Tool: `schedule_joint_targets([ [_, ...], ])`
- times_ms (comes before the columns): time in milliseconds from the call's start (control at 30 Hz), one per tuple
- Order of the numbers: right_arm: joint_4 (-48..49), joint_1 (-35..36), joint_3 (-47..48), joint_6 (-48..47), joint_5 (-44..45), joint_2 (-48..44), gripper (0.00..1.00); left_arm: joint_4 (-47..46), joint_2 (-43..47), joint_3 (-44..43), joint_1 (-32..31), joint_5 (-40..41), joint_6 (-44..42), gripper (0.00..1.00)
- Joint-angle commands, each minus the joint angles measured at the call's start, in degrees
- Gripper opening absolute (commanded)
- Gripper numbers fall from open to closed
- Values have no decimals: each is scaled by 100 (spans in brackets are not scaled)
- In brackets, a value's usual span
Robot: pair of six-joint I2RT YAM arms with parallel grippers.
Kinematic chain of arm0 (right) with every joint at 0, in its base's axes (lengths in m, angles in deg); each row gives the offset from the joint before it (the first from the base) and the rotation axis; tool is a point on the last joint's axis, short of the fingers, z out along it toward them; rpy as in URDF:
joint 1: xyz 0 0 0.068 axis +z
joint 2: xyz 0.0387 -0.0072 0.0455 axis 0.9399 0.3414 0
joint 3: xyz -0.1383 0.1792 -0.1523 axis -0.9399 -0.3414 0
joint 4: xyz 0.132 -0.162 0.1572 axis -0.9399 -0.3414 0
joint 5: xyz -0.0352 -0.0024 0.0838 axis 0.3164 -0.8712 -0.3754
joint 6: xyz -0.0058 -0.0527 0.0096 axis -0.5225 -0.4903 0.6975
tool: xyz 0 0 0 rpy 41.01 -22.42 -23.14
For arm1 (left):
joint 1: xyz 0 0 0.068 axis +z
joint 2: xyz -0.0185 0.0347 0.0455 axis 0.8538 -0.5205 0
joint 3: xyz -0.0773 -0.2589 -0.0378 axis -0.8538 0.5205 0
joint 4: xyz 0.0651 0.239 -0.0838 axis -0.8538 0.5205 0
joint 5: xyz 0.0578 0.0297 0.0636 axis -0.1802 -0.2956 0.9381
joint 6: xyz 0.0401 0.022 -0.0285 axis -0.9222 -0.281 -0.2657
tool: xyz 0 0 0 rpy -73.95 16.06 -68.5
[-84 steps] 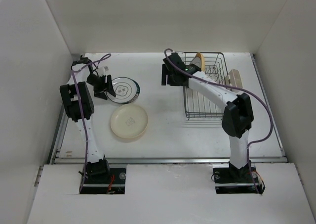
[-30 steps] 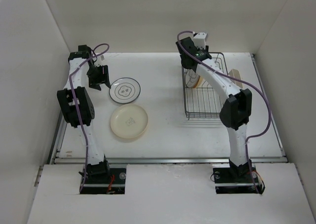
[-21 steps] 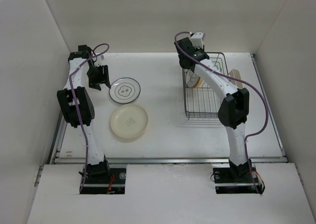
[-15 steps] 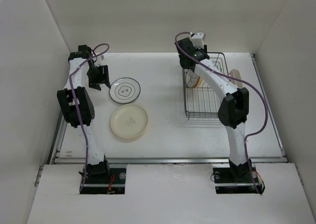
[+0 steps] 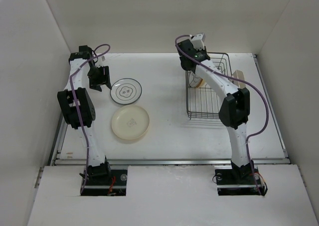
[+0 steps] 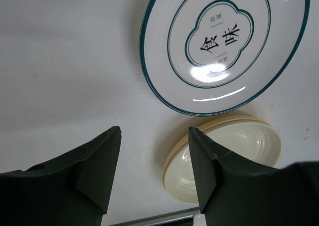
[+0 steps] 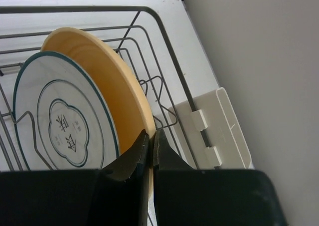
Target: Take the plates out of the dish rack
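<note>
**Right gripper (image 7: 151,136) at the rack (image 7: 75,9), with failure modes.** The fingers are fully closed, pinching the upper rim of the tan plate (image 7: 114,71), which stands on edge in the rack directly below the fingertips. A white plate (image 7: 60,121) stands immediately left of the fingers, close against the tan one; whether the two touch cannot be told.

- **(a) Slip or swing.** The hold covers only a thin strip of rim, so the plate may slide out or pivot when lifted.
- **(b) Neighbour disturbed.** If the white plate leans on the tan one, it may tip or be dragged along as its support goes.
- **(c) Snagging.** The lower edge may catch a wire and pull the rack with it, since nothing visibly anchors the rack.
- **(d) Collision.** The holder (image 7: 219,121) lies just right of the fingers. The side wall (image 7: 264,61) rises close beyond it, so there is little room to swing that way.

**Left gripper (image 6: 154,133).** The jaws stand about half open and hold nothing. Ahead of the fingertips a second white plate (image 6: 224,41) lies flat, and a cream plate (image 6: 234,146) lies nearer, toward the right finger.

**Setting.** The table (image 5: 164,121) is white, flat and apparently smooth. Plain white walls (image 5: 149,16) enclose it at the back and on both sides.
</note>
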Motion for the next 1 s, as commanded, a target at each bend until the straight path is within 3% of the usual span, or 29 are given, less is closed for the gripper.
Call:
schedule_joint_targets([
  [0,857,-57,443,-18,598,-634,0,135,386,-5,12,45,44,54],
  [233,3157,-57,-215,-2065,1222,-1180,0,188,439,-110,12,202,-8,54],
  [400,4233,-57,-550,-3330,1575,-1373,0,241,439,-110,12,203,-8,54],
  [733,4665,75,-208,-3658,1821,-1689,0,241,491,-163,12,308,-61,54],
  [867,4718,715,-426,-3658,1374,-2137,0,293,491,-216,12,308,-61,54],
  [967,4246,1401,-945,-3361,838,-2279,0,408,439,-347,135,256,-61,54],
])
